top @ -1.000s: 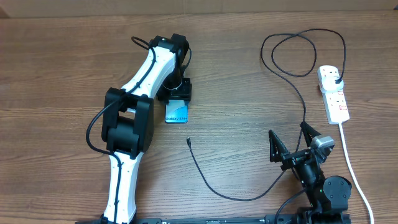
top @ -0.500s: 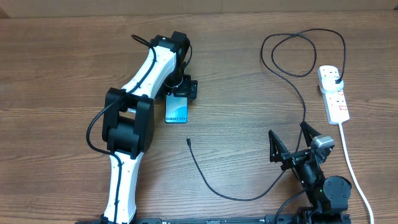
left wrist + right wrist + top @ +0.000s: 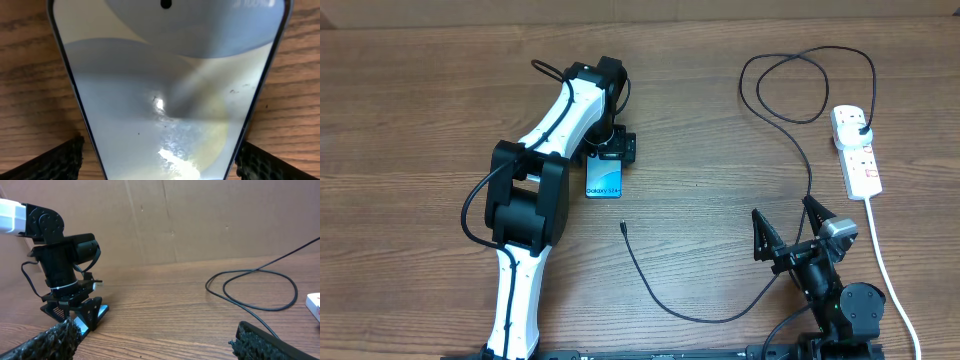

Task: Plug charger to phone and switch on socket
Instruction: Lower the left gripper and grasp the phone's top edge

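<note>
The phone (image 3: 604, 180) lies flat on the wood table, its "Galaxy S24" text at the near end. My left gripper (image 3: 612, 150) is open and straddles its far end. In the left wrist view the phone (image 3: 165, 90) fills the frame, and the left gripper's (image 3: 160, 162) fingers stand clear of the left edge only. The charger's connector tip (image 3: 623, 228) lies loose just in front of the phone. Its cable loops right and up to a black plug (image 3: 861, 130) in the socket (image 3: 858, 160). My right gripper (image 3: 788, 228) is open and empty at the front right.
The socket's thick white cord (image 3: 882, 260) runs down the right side past my right arm. The black cable forms a loop (image 3: 800, 85) at the back right, which also shows in the right wrist view (image 3: 207, 285). A cardboard wall (image 3: 200, 215) stands behind the table.
My left gripper's fingers have spread apart over the phone's far end, and more of the phone shows. The right arm and the cable have not moved.
</note>
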{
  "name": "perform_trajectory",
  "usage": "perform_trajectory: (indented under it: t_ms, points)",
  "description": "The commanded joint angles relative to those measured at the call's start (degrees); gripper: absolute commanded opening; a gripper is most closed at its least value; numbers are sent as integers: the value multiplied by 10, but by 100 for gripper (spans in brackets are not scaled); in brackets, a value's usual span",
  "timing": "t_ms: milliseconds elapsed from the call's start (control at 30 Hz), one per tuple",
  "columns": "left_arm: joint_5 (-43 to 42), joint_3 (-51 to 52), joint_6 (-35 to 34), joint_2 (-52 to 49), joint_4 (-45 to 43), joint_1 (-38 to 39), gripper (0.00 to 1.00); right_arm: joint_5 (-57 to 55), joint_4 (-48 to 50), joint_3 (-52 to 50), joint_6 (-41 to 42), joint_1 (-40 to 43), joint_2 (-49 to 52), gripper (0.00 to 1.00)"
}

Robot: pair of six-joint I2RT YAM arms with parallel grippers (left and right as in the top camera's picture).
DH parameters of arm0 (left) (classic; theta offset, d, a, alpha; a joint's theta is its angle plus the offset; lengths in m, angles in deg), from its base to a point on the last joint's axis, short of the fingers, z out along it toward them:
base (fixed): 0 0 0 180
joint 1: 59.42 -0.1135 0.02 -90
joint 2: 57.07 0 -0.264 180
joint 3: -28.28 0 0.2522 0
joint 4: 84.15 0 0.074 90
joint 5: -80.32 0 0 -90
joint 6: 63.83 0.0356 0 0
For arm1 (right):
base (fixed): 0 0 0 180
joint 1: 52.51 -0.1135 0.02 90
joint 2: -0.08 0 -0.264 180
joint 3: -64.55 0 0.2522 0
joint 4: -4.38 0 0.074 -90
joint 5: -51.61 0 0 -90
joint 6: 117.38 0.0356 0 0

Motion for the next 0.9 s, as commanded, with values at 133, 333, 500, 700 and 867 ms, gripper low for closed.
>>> perform_trajectory:
  t_ms: [133, 333, 500, 700, 867]
  points:
    - [0, 34, -24, -13, -24, 4, 100, -5, 5, -6, -1, -3, -5, 100]
    - [-15, 34, -24, -13, -37, 4, 99, -5, 5, -6, -1, -3, -5, 100]
    - [-17, 34, -25, -13, -34, 4, 99, -5, 5, -6, -1, -3, -5, 100]
    - [-34, 34, -24, -13, -30, 4, 100, -5, 5, -6, -1, -3, -5, 100]
    - [-34, 34, -25, -13, -22, 4, 100, -5, 5, -6, -1, -3, -5, 100]
